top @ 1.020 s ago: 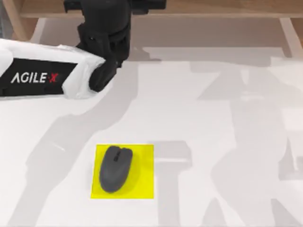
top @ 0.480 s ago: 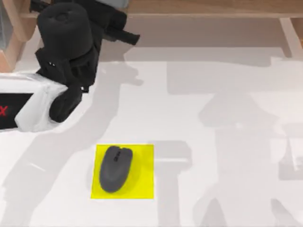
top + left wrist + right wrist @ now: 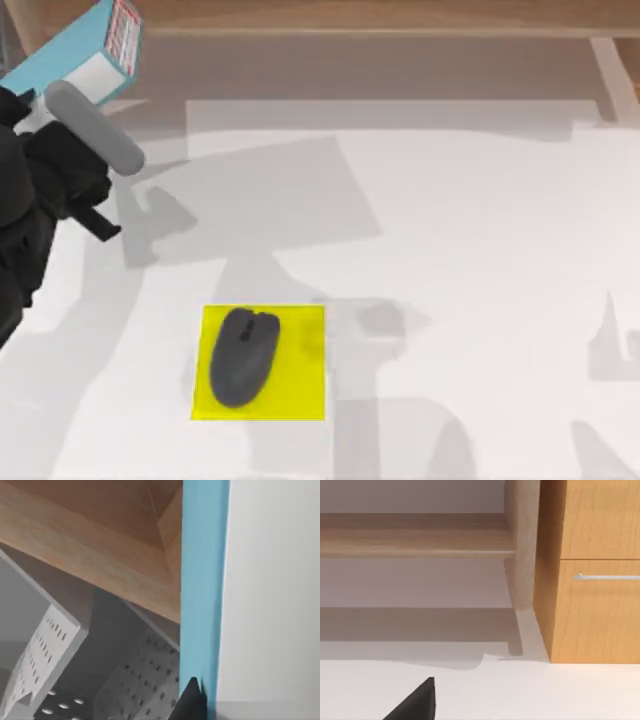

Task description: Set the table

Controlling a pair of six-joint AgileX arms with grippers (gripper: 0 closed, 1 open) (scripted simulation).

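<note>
The white table (image 3: 450, 250) spreads across the top view. At its back left corner my left arm holds a blue and white box (image 3: 85, 55) up off the surface, with my left gripper (image 3: 58, 105) shut on it. In the left wrist view the same box (image 3: 240, 590) stands right against the camera, and one black fingertip (image 3: 192, 702) lies along its blue edge. One black fingertip (image 3: 415, 702) of my right gripper shows over the tabletop (image 3: 530, 690) in the right wrist view.
A dark grey computer mouse (image 3: 243, 355) lies on a small yellow mat (image 3: 300, 390) at the front left of centre. A light-brown wooden shelf (image 3: 400, 15) runs along the back. Its leg (image 3: 522, 545) and a wooden drawer cabinet (image 3: 600, 575) stand ahead of my right gripper.
My left arm has swung from the back middle over to the table's left edge. The blue and white box has come into view in its grip. Mouse and mat have not moved.
</note>
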